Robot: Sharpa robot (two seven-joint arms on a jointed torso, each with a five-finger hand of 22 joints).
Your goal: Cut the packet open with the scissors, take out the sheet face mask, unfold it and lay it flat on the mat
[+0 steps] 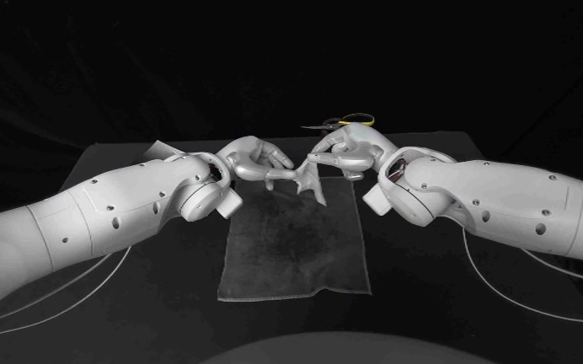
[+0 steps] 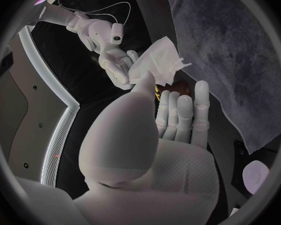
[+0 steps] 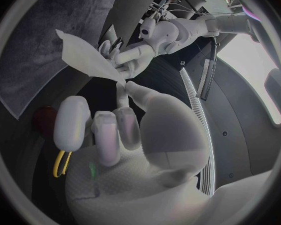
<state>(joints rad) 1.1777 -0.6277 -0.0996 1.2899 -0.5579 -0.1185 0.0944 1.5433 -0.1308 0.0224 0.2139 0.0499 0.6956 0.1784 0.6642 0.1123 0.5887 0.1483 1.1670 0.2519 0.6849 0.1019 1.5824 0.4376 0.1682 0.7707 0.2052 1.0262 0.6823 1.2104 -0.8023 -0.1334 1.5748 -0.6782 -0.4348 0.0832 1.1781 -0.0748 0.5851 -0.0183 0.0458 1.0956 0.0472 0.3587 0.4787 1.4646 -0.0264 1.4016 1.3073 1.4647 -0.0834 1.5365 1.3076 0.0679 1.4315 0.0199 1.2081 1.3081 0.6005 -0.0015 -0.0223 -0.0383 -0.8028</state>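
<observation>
Two hands meet above the far end of the mat (image 1: 296,246), and only the right has hold of the sheet face mask (image 1: 312,185). The left hand (image 1: 255,160) comes in from one side and the right hand (image 1: 344,152) from the other, almost touching, with the mask hanging between them as a pale, creased, partly folded piece whose lower edge dangles just over the mat's far edge. In the right wrist view, the right hand's thumb and a finger pinch one corner of the mask, while its other fingers (image 3: 109,135) lie loosely curled and hold nothing. In the same view, the left hand is at the mask on the opposite side, still open. In the left wrist view, the left thumb reaches up to the mask and the remaining fingers (image 2: 184,112) stretch out straight and close together beneath it. The mat is a dark grey cloth lying flat and lengthwise on the black counter (image 1: 413,313). The scissors (image 1: 352,120), with yellow handles, lie on the counter just beyond the right hand, apart from both hands.
</observation>
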